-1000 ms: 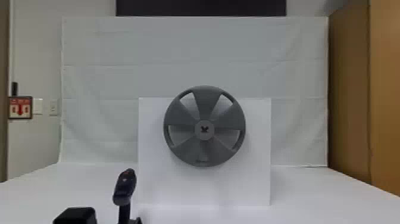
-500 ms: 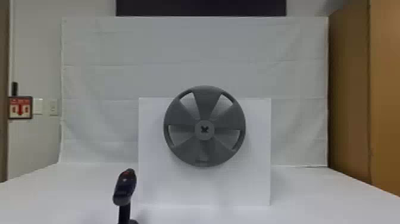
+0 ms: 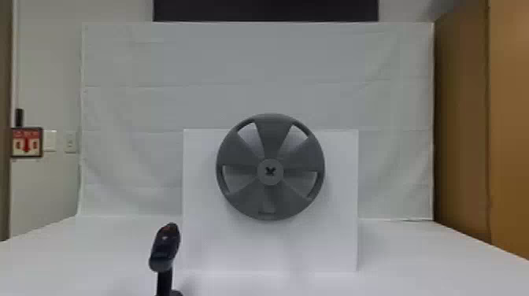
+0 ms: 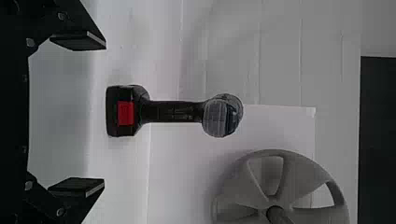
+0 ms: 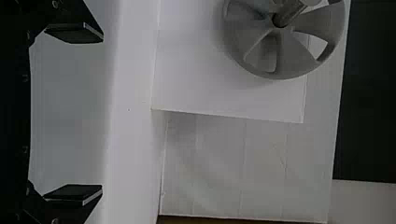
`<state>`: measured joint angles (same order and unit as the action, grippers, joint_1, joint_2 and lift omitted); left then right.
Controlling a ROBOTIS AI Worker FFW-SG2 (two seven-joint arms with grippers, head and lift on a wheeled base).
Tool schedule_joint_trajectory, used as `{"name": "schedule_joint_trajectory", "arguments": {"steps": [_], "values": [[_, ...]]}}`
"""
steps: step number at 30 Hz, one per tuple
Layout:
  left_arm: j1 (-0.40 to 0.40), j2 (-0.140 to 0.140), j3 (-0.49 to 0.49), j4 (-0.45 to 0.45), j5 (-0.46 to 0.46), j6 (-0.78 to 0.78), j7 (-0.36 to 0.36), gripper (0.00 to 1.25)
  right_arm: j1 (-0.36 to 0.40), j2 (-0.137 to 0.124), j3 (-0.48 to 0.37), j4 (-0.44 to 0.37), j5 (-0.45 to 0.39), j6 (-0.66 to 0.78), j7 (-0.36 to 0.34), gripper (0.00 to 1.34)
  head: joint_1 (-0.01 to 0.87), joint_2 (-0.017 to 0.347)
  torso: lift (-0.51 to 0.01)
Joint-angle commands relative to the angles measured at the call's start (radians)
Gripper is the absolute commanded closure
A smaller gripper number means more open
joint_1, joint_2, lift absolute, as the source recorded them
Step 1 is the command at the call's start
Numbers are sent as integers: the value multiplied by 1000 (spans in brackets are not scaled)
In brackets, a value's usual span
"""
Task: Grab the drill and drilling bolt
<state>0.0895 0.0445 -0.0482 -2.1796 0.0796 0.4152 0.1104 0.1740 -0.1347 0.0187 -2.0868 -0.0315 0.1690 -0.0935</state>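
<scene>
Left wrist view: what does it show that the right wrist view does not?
Left wrist view: the drill, with a red patch on its base, and the left gripper, open, drill beyond its fingers.
Right wrist view: the right gripper, open, and a brown strip along one edge.
Both: the gray wheel, the white board behind it and a black panel.

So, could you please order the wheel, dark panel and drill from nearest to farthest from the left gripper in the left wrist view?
From the left gripper:
1. Drill, on the robot's left.
2. Wheel, central, before the white board.
3. Dark panel, high at the back.
</scene>
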Motion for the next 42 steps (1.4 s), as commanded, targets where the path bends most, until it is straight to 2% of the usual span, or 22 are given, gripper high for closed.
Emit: {"name": "schedule_joint_trajectory", "arguments": {"steps": [1, 14, 25, 31, 42], "values": [[18, 0, 5, 1, -6, -10, -1, 237, 4, 1, 0, -1, 2, -3, 0, 159, -15, 51, -398], [52, 0, 11, 20, -17, -61, -1, 237, 12, 3, -3, -2, 2, -6, 0, 159, -15, 51, -398], [59, 0, 4, 47, -17, -96, -3, 237, 2, -19, 3, -4, -4, -8, 0, 159, -15, 51, -398], [56, 0, 5, 53, -12, -101, -3, 237, 1, -9, 3, -4, -2, -16, 0, 159, -15, 51, -398], [53, -3, 10, 63, -14, -113, -3, 237, 2, -13, -3, -7, -2, -17, 0, 159, -15, 51, -398]]}}
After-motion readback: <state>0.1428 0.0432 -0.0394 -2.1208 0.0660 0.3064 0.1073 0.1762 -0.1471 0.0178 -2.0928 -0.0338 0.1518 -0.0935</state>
